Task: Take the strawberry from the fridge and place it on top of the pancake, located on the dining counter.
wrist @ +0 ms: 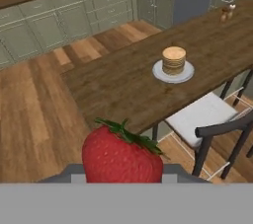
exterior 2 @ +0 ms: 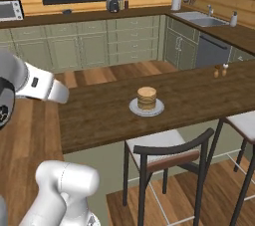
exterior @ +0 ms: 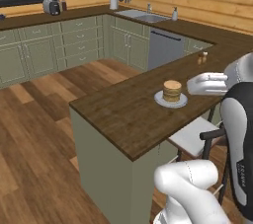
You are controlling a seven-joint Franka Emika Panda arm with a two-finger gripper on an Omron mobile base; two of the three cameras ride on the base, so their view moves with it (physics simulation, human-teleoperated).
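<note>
domestic kitchen, rendered.
sage-green panelled cabinets (exterior: 74, 40), steel sink (exterior: 143, 17) set in dark wood worktop, grey dishwasher (exterior 2: 211, 51), silver toaster (exterior: 51, 6), log-plank walls, plank floor.

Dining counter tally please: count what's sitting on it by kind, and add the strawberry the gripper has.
Pancake stack: 1
White plate: 1
Small shakers: 2
Strawberry, held in the gripper above the floor, not yet on the dining counter: 1
Total: 5
</note>
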